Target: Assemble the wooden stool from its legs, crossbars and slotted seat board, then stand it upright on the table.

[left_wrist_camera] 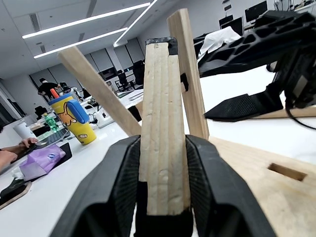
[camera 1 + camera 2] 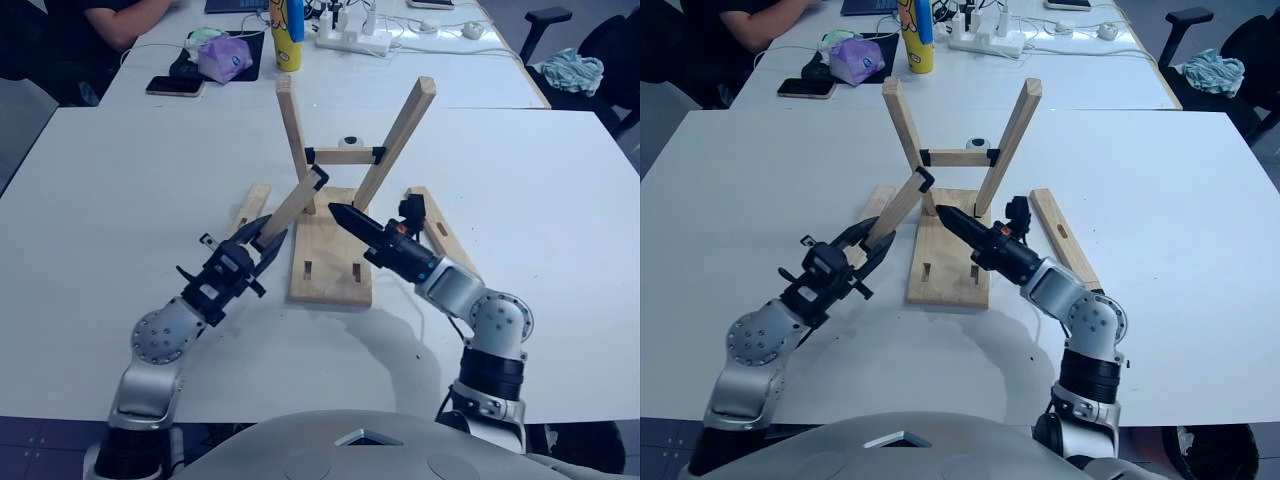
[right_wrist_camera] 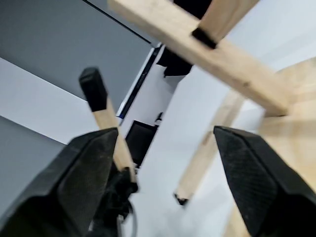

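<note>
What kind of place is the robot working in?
Probably an open-plan office or lab: a large white table, a power strip and phone on the far desk, an office chair, ceiling strip lights.

Head eyes look down over the table; wrist cameras face the legs closely.
</note>
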Controlling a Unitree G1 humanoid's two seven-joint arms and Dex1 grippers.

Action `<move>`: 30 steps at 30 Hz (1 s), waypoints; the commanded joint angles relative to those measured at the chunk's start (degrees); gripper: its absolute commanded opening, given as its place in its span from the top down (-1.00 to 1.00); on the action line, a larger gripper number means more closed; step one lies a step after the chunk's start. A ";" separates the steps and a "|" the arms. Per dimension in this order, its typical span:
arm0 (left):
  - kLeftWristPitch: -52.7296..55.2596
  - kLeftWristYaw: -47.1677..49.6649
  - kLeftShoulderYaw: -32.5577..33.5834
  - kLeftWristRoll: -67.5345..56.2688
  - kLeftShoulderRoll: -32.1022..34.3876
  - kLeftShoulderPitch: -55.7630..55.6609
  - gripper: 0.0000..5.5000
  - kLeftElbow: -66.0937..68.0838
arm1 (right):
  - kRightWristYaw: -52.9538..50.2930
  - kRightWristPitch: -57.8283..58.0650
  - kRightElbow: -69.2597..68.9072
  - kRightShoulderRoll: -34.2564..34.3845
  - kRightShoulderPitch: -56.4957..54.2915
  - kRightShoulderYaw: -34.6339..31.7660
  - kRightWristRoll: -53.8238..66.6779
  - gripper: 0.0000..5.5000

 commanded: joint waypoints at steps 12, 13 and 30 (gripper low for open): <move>0.17 5.47 -6.72 6.46 -2.87 -0.94 0.52 3.26 | -12.59 -5.05 3.01 0.34 -4.75 -0.51 13.37 -0.30; 0.26 5.46 -6.65 6.35 -2.83 -0.91 0.52 3.23 | -12.87 -5.47 3.12 -0.05 -4.91 -0.44 13.53 -0.30; 1.59 6.73 -7.21 6.03 -3.44 0.66 0.52 2.70 | -13.65 -6.88 4.98 -3.20 -5.16 3.01 16.70 0.65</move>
